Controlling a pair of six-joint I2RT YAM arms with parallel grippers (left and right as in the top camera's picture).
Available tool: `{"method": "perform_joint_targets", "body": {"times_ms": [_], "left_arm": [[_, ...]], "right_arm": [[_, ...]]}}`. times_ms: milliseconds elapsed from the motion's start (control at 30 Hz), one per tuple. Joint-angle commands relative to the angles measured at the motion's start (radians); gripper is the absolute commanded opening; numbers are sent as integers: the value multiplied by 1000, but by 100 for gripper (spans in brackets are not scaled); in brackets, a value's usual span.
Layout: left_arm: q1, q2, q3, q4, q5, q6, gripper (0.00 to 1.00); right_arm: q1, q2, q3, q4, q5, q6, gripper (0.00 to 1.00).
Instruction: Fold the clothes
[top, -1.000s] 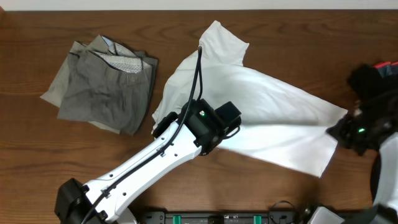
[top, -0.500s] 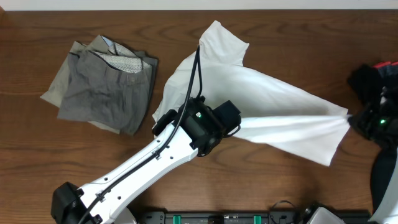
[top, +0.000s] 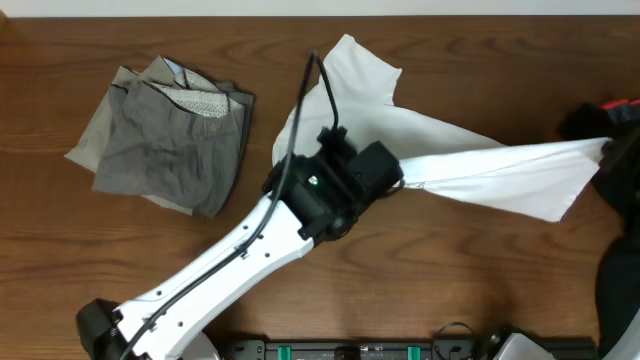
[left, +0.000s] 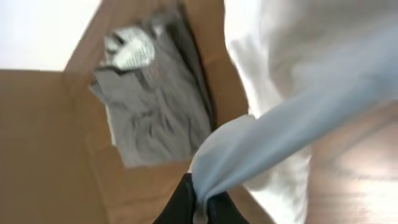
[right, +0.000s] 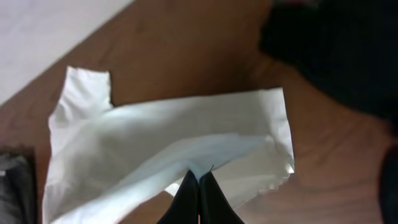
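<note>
Two arms apart | left end effector (left: 200, 202) clamped on T-shirt (top: 480, 170) | right end effector (right: 199, 184) likewise | cloth taut between

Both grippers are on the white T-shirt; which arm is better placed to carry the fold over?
Probably the right. The right gripper pinches the outer end of the white T-shirt, which is stretched taut, while the left gripper pinches its opposite end, suited to anchoring.

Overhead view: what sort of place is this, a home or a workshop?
Probably a robotics lab or test bench, not a home: a cabled robot arm pinches a white T-shirt over a wooden table, with grey trousers lying nearby.
</note>
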Motion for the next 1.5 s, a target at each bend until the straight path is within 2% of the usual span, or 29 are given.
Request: {"method": "perform_joint_targets", "body": {"times_ms": [0, 133, 267, 400, 533, 667, 900, 1233, 1333, 1467], "left_arm": [[6, -21, 145, -5, 59, 27, 6], [6, -21, 351, -39, 136, 57, 6], [6, -21, 573, -115, 184, 145, 6], [6, -21, 704, -222, 195, 187, 6], [6, -21, 754, -333, 283, 195, 6], [6, -21, 754, -327, 351, 195, 6], [13, -23, 808, -260, 347, 191, 6], [13, -49, 1165, -339, 362, 200, 6], [13, -76, 1180, -341, 345, 228, 6], [19, -60, 1179, -325, 252, 237, 6]], "right_arm": [[-9, -8, 87, -6, -19, 16, 1], [-9, -8, 168, -21, -24, 24, 1], [-9, -8, 235, -31, -24, 25, 1], [-11, -8, 270, -23, -20, 55, 1], [-11, -8, 288, -18, -24, 66, 1], [-11, -8, 306, -11, -24, 72, 1], [-11, -8, 382, 17, -109, 92, 1], [-11, -8, 636, -77, -123, 98, 1], [-11, -8, 660, -106, -126, 100, 1], [-8, 20, 660, -117, -126, 100, 1]]}}
